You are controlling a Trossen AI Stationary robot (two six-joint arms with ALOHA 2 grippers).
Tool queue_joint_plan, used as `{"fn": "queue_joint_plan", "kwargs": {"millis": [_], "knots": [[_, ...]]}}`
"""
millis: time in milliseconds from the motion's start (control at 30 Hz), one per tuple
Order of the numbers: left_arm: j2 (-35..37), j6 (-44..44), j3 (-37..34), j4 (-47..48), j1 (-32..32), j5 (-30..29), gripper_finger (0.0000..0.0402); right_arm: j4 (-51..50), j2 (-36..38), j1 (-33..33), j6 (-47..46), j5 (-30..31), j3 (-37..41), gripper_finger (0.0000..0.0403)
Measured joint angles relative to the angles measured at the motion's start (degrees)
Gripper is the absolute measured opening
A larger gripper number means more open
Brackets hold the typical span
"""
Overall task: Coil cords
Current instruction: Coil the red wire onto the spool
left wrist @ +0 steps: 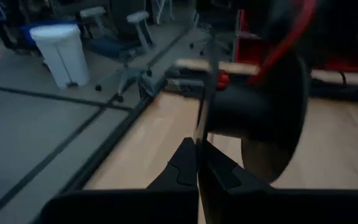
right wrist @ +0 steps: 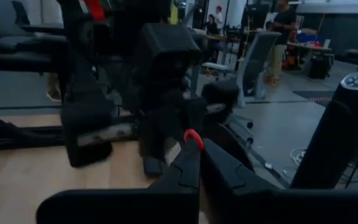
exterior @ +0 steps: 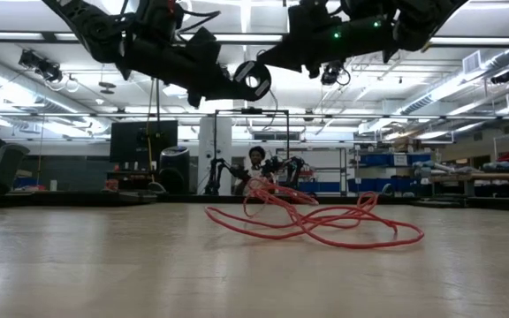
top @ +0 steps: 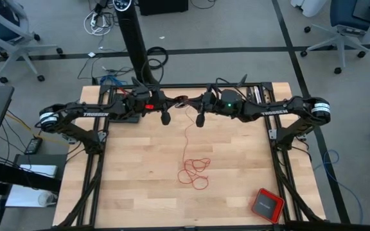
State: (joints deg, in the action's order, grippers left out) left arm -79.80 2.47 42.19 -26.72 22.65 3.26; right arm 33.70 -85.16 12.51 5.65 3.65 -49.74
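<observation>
- Thin red cord [top: 193, 171] lies in loose loops mid-desk, one strand rising toward the far edge.
- Right gripper [right wrist: 194, 163] fingers clamp that strand's end; left gripper [left wrist: 199, 163] holds a black spool by its rim.
- Coiling barely begun; next, wind the slack.

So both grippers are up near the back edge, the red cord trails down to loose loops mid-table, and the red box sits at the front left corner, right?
Not quite: in the high view the red box sits at the front right corner. The rest holds: left gripper and right gripper are near the back edge, and the red cord lies in loose loops mid-table.
</observation>
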Motion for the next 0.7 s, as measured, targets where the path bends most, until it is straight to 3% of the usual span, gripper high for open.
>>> {"fn": "queue_joint_plan", "kwargs": {"millis": [267,400,700], "knots": [[-6.5,0.6,0.0,-13.0,-0.8,-5.5,0.0001,-2.1,0.0,-2.3,-2.2,0.1,0.0,0.0032],[-7.8,2.2,0.0,-21.4,-0.7,-8.0,0.0001,-5.7,-0.1,-2.4,-5.5,-3.2,0.0,0.0045],[-7.9,6.5,0.0,-29.2,-0.6,-7.6,0.0001,-11.4,-0.1,-4.3,-6.1,-3.5,0.1,0.0048]]}}
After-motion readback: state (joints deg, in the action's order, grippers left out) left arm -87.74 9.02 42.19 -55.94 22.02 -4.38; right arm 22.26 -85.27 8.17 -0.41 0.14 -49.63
